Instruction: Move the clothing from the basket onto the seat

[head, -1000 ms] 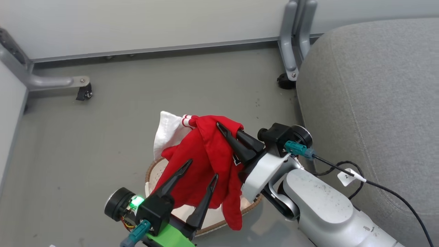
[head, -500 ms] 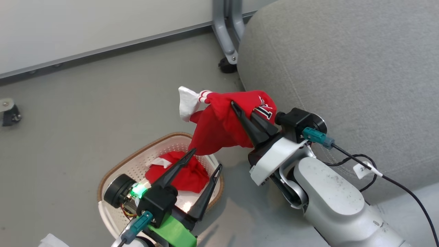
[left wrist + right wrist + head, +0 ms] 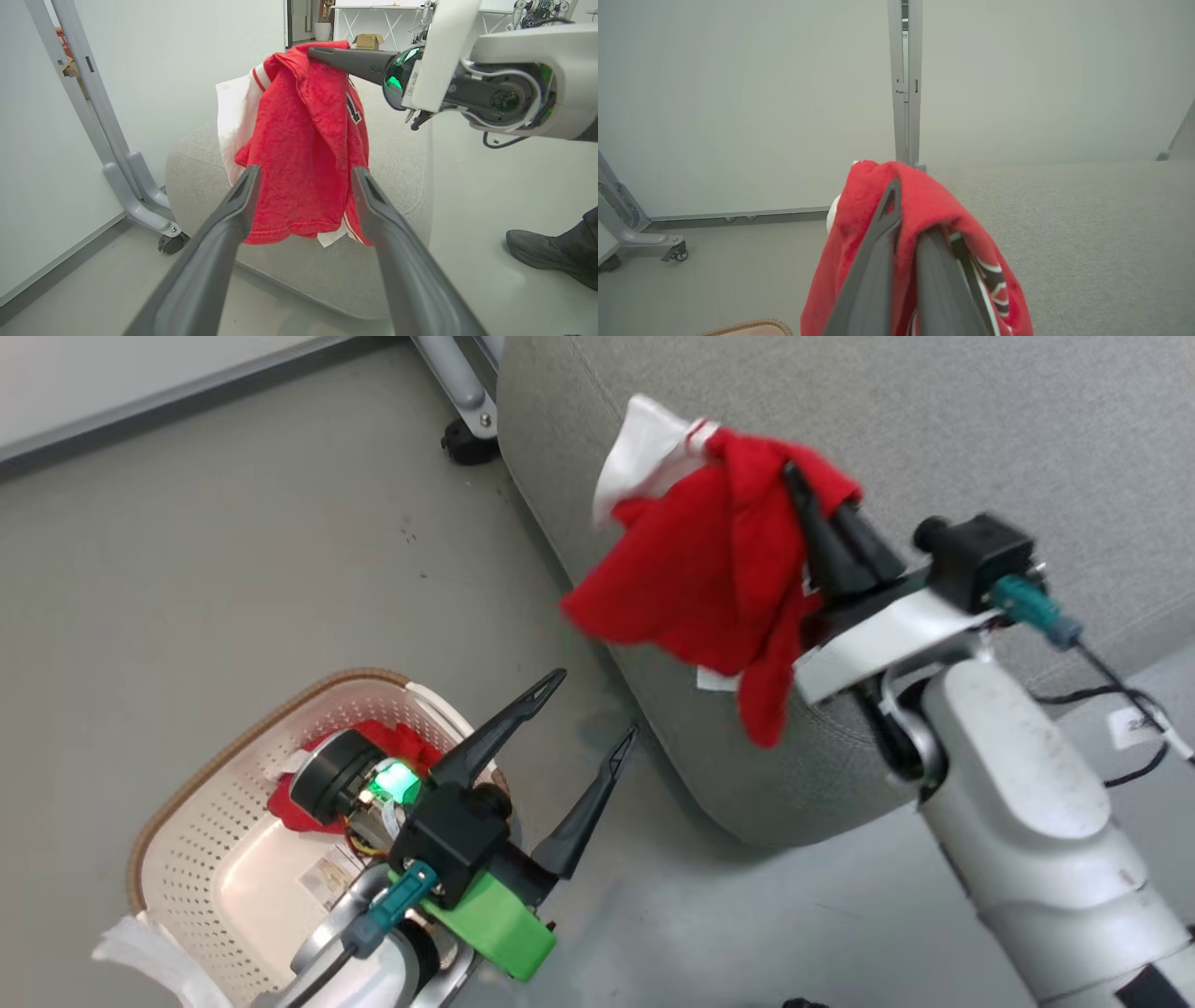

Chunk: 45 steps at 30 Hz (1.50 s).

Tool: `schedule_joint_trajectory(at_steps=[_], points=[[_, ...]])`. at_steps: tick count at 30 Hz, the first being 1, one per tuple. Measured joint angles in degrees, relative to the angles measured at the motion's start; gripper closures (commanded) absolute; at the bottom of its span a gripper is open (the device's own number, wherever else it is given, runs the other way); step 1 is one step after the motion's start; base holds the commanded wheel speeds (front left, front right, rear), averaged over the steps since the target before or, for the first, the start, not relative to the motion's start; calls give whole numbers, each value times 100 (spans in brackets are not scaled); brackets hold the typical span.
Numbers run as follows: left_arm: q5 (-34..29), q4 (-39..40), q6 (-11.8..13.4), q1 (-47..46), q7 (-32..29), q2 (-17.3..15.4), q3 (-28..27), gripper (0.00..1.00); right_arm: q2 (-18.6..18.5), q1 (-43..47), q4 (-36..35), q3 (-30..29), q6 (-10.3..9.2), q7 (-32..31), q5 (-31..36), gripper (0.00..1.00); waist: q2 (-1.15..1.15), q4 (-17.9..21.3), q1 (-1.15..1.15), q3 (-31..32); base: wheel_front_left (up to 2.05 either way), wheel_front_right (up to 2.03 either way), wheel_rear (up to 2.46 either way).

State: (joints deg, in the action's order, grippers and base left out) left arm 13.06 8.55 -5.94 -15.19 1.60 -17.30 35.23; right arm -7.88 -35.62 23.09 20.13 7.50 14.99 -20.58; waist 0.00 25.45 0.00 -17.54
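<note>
A lab-like test space: plain white partition panels [image 3: 738,93] on grey castor-wheeled frames [image 3: 905,93], bare grey floor [image 3: 187,541], trestle tables [image 3: 373,18] and a cardboard box [image 3: 367,41] far off.

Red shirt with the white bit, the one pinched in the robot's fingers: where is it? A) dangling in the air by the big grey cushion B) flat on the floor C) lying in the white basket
A: the bright red soft fabric garment hangs from the shut fingers of the right gripper, up beside the light grey fabric seat.
</note>
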Motion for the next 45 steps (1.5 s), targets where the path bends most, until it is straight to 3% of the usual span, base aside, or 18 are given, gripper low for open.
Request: schedule_joint_trajectory(at_steps=[9,15,19,24,26,27,36,45], points=[[-266,254,-67,-887,-35,-73,108,0,-797,-1449,43,-1659,-1,0,478,100,0,-49,0,-915,0,0,0],[-378,242,-87,-1351,118,-92,156,0,-1318,-2147,404,-2258,0,5,566,100,0,-304,1,-1590,0,0,0],[-455,166,-96,-1564,234,-58,237,0,-1455,-2256,921,-2483,0,5,541,100,0,-537,1,-1969,0,0,0],[-503,7,-102,-1669,379,4,305,0,-1318,-2091,1518,-2680,0,7,489,100,0,-873,1,-2256,0,0,0],[-504,-76,-89,-1688,436,19,304,0,-1180,-1916,1693,-2855,1,5,489,51,0,-996,1,-2346,0,0,0],[-504,-108,-85,-1690,458,26,307,0,-1131,-1841,1718,-2931,1,5,489,0,0,-1040,1,-2374,0,0,0],[-372,-376,48,-1648,683,62,268,0,-369,-628,1087,-3586,1,5,622,0,0,-1241,1,-2260,0,0,0],[-122,-656,358,-1234,993,98,37,0,177,637,-447,-3555,0,5,1061,0,0,-1256,0,-1709,0,0,0]])
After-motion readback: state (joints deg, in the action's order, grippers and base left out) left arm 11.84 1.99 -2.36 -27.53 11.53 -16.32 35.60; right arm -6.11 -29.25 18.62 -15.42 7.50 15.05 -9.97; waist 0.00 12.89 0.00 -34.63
